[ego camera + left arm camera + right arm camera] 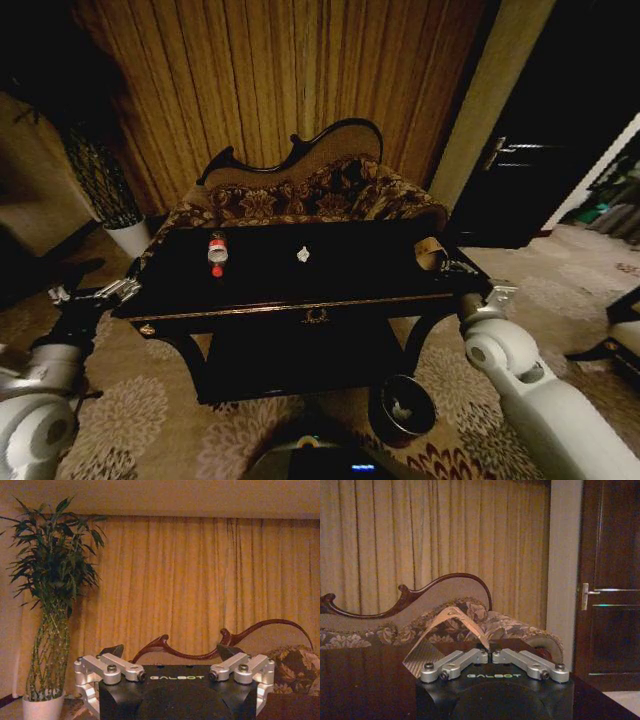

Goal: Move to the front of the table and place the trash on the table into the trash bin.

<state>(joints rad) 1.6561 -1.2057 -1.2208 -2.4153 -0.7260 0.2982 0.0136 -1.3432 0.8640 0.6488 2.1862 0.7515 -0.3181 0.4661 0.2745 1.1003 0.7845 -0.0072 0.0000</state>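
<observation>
The black table (pixel 300 300) stands straight ahead of me. On its top lie a little bottle (pixel 217 253) with a red cap, toward the left, and a crumpled white paper bit (pixel 303 254) in the middle. A flat tan scrap (pixel 430 253) curls up at the table's right edge. My right gripper (pixel 452 267) is at that scrap; in the right wrist view the right gripper (pixel 490 652) is shut on the scrap's (pixel 445 630) end. My left gripper (pixel 95 291) hovers open just off the table's left end, its left gripper (pixel 170 652) fingers spread wide. The round dark trash bin (pixel 402 408) stands on the floor by the table's right front leg, with something white inside.
A carved-back floral sofa (pixel 300 195) sits right behind the table, before a long curtain. A tall plant in a white pot (pixel 130 237) stands at the back left. A dark door (pixel 520 190) is at the right. Patterned carpet surrounds the table.
</observation>
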